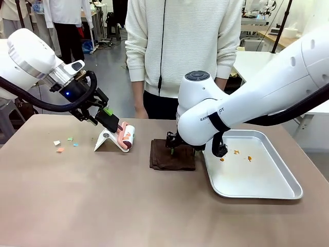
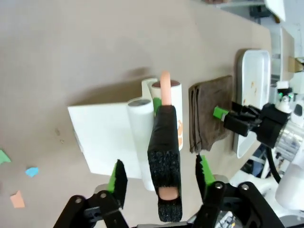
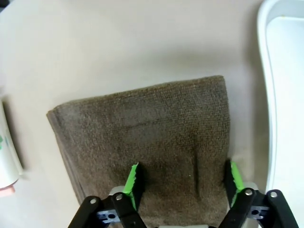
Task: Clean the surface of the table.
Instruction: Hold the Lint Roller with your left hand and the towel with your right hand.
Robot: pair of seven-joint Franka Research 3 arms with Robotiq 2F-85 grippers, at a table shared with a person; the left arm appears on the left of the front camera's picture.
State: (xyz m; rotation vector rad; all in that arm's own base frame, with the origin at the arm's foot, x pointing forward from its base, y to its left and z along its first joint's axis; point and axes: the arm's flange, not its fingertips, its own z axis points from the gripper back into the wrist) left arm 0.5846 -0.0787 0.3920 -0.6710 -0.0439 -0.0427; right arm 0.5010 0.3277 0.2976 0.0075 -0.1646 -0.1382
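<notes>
Spanning the room's middle, the wide matte taupe-brown table [image 1: 77, 206] looks rigid, smooth and heavy: a surface to wipe, not grip. Right gripper [image 3: 184, 166] gapes astride the folded brown cloth [image 3: 142, 123]. Left gripper [image 2: 160, 166] gapes around the black foam roller handle [image 2: 164, 137]. Small coloured paper scraps [image 1: 60, 150] litter the tabletop's left.

One lint roller [image 1: 127, 137], one cloth [image 1: 172, 157], one tray [image 1: 259, 177], four paper scraps [image 1: 60, 150]

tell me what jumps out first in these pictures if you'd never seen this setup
On the brown table, the left pincer straddles the black handle of a lint roller, jaws open. The right pincer is down at a folded brown cloth, jaws open, beside a metal tray holding orange specks. Coloured paper scraps lie left of the roller.
</notes>
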